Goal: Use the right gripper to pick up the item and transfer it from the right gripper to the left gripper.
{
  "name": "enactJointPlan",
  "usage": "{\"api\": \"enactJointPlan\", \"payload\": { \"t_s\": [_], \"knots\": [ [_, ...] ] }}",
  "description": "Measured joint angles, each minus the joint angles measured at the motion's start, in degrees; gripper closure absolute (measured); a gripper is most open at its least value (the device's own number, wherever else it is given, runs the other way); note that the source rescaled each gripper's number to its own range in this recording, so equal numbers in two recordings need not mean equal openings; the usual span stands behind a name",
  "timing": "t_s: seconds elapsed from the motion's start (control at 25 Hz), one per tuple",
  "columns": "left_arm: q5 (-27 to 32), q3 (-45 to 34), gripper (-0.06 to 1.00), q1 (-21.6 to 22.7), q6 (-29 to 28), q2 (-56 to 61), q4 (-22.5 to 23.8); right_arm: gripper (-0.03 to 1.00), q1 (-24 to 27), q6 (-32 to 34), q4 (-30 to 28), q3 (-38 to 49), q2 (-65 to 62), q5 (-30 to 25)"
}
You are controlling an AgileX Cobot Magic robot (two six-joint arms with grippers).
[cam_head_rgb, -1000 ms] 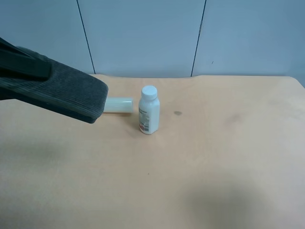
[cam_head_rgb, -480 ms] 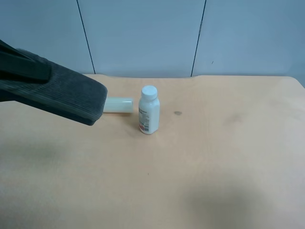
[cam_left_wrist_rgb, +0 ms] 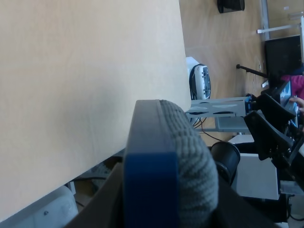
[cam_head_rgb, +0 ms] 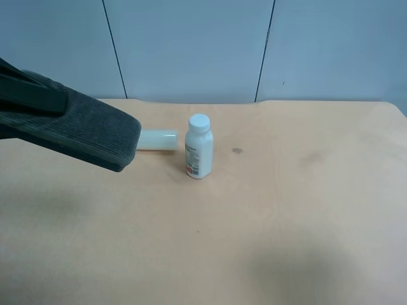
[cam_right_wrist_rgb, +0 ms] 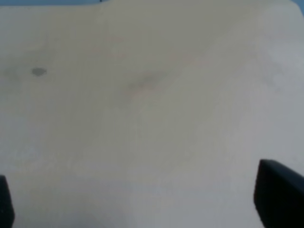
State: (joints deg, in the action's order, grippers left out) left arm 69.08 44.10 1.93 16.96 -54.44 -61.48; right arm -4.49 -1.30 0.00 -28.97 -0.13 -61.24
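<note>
The item (cam_head_rgb: 82, 130), a dark grey ribbed block with rounded corners, hangs high above the table at the exterior high view's left, close to the camera. My left gripper (cam_head_rgb: 28, 101) is shut on it. In the left wrist view the item (cam_left_wrist_rgb: 166, 161) shows a blue edge and a grey ribbed face, clamped between the dark fingers (cam_left_wrist_rgb: 102, 206) of the left gripper (cam_left_wrist_rgb: 164, 213). My right gripper (cam_right_wrist_rgb: 142, 204) is open and empty over bare table. Only its two fingertips (cam_right_wrist_rgb: 280, 194) show, far apart. It is out of the exterior high view.
A white capped bottle (cam_head_rgb: 199, 147) stands upright on the tan table (cam_head_rgb: 286, 210). A pale cream cylinder (cam_head_rgb: 158, 140) lies just beside it. A small dark spot (cam_head_rgb: 237, 150) marks the tabletop and also shows in the right wrist view (cam_right_wrist_rgb: 39, 71). The table's edge and floor equipment (cam_left_wrist_rgb: 223, 114) show in the left wrist view.
The held item has drifted slightly towards the exterior high view's left. The bottle and cylinder have not moved.
</note>
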Motion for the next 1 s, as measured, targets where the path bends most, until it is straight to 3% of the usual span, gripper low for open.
{"api": "enactJointPlan", "payload": {
  "t_s": [1.0],
  "knots": [
    [-8.2,0.0,0.94,0.0,2.4,0.0,11.4,-0.03,0.0,0.0,0.0,0.0,0.0,0.0]
  ]
}}
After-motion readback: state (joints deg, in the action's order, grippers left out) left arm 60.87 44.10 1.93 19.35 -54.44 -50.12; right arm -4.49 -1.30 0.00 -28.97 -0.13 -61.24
